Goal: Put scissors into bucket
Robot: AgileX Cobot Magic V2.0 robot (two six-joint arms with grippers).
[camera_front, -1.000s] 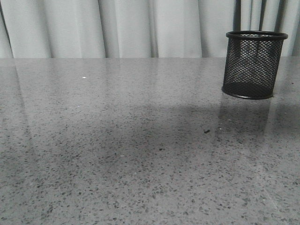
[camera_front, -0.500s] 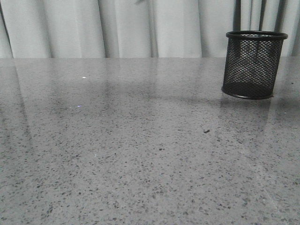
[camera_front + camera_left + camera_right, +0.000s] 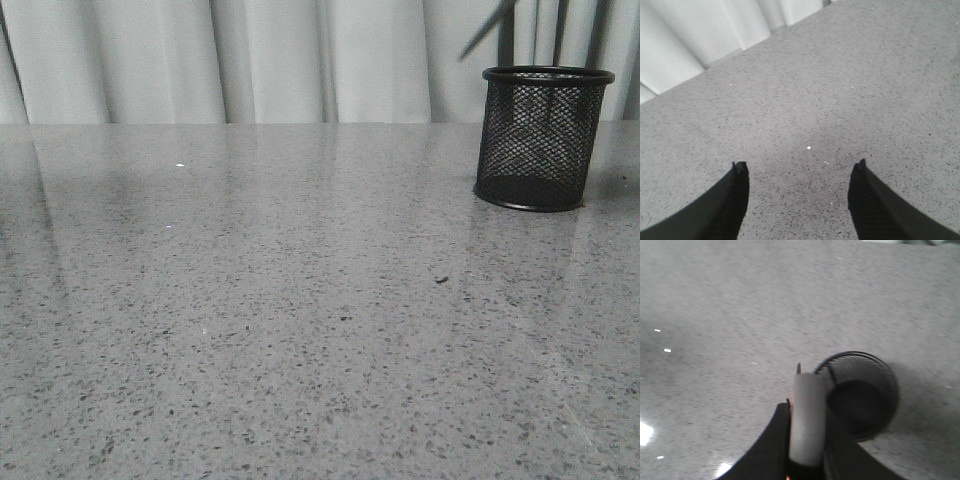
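The bucket (image 3: 543,140), a black wire-mesh cup, stands upright at the table's far right. A thin dark slanted tip of the scissors (image 3: 488,32) hangs in the air just above and left of its rim. In the right wrist view my right gripper (image 3: 807,410) is shut on the scissors' grey handle (image 3: 808,425), with a trace of orange at its edge. It is held above the near rim of the open bucket (image 3: 880,372). The blades are hidden. My left gripper (image 3: 800,167) is open and empty over bare table.
The grey speckled table (image 3: 300,300) runs to white curtains (image 3: 280,60) at the back. A small dark speck (image 3: 440,279) lies in front of the bucket. Both arms are out of the front view.
The broad shadow on the table has gone. A dark tip at the top of the front view has moved right and now hangs beside the bucket's rim.
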